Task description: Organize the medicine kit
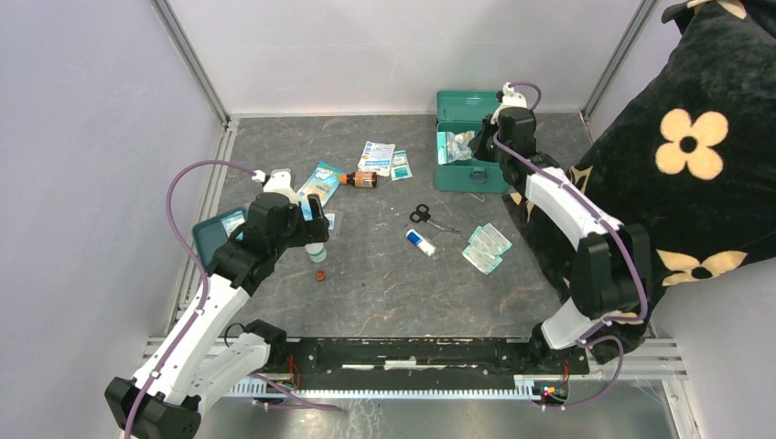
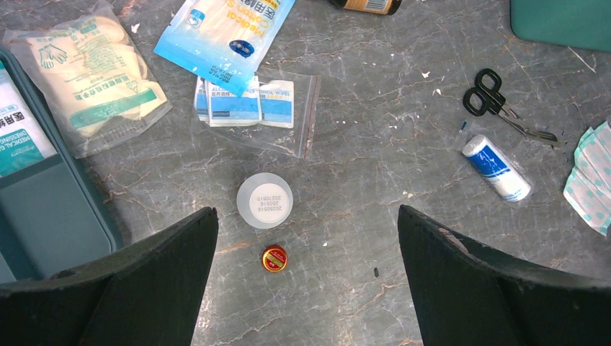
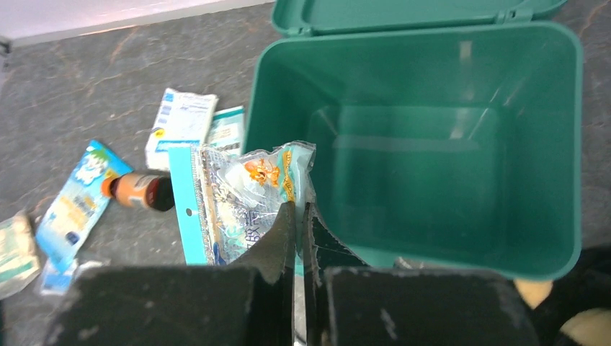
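- The medicine kit (image 1: 468,142), a teal-green box, stands at the back of the table (image 1: 384,283), right of centre, with its lid thrown back toward the rear wall.
- The right gripper (image 3: 299,216) hangs over the open kit, its 2 fingers pressed together on a corner of a clear packet (image 3: 238,194) with a blue backing card.
- That packet overlaps the kit's left wall in the right wrist view; whether it touches the rim I cannot tell.
- Just left of the kit lie a brown bottle (image 3: 137,191) with an orange cap and a white box (image 3: 179,126), both on the table.
- The left gripper (image 2: 306,216) hovers over the left half of the table with its fingers spread wide, gripping nothing.
- Below it, between the 2 fingers, stands a white round-topped bottle (image 2: 264,200), and just beside that a small red tin (image 2: 274,258); they sit apart.
- A zip bag of wipes (image 2: 256,108) lies beyond the bottle, partly under a blue-and-white pouch (image 2: 223,32).
- A glove packet (image 2: 94,79) lies beside a flat teal tray (image 2: 50,216) at the left edge.
- Black-handled scissors (image 2: 490,94) and a white-and-blue roll (image 2: 497,167) lie near mid-table, well apart from the kit.
- 2 or more dotted teal packets (image 1: 486,248) lie to the right of the roll.
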You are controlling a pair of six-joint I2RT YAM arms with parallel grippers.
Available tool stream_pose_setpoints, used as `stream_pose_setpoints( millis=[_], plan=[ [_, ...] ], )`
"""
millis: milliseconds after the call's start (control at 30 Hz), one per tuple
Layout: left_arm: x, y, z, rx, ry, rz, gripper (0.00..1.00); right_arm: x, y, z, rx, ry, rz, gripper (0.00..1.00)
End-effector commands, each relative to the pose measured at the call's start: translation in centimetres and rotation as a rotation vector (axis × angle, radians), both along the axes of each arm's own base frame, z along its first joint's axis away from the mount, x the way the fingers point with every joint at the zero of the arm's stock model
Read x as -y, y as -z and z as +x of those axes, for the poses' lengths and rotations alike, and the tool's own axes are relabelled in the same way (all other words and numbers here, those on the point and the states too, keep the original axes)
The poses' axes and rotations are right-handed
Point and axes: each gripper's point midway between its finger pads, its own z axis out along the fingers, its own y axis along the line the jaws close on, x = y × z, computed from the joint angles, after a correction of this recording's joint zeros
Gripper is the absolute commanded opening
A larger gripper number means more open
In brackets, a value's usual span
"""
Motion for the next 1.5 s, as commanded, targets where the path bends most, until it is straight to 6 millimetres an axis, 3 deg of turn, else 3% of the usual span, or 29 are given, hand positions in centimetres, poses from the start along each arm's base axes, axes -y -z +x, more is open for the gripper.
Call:
stream_pose_setpoints(
  millis=[0,200,333,567,800,900,967,1167,1333,1467],
  plan=[
    [-0.1,-1.4,0.7,0.058,0.026,0.038,1.0,1.3,-0.2,2.9,0.001,0.021,-0.065,0.02],
    [-0.2,-1.3,0.8,0.054,0.022,0.042,1.0,1.8,0.5,5.0,-0.024,0.031,-0.115,0.13],
    [-0.3,-1.2,0.8,0.052,0.016,0.045,1.0,2.4,0.6,5.2,-0.031,0.043,-0.137,0.32],
    [-0.3,-1.0,0.8,0.044,0.014,0.047,1.0,3.9,-2.3,3.8,0.018,0.063,-0.155,0.44],
    [-0.5,-1.7,0.8,0.068,0.002,0.04,1.0,3.4,-4.9,-2.0,0.095,0.002,-0.071,0.47],
    [0.0,-2.0,1.0,0.068,0.004,0.016,1.0,2.9,-4.4,-5.0,0.102,-0.044,-0.034,0.54],
    [0.7,-2.5,1.5,0.071,0.019,-0.009,1.0,2.8,-3.4,-6.9,0.095,-0.07,-0.016,0.59],
    [2.9,-4.4,4.7,0.076,0.042,-0.052,0.97,2.7,1.2,-12.2,0.055,-0.133,0.002,0.6],
    [5.3,-4.9,8.1,0.056,0.078,-0.067,0.92,3.7,5.0,-14.9,0.013,-0.145,-0.059,0.6],
    [7.5,-4.1,11.5,0.032,0.096,-0.024,0.9,4.1,6.3,-16.5,0.007,-0.161,-0.087,0.6]
  ],
)
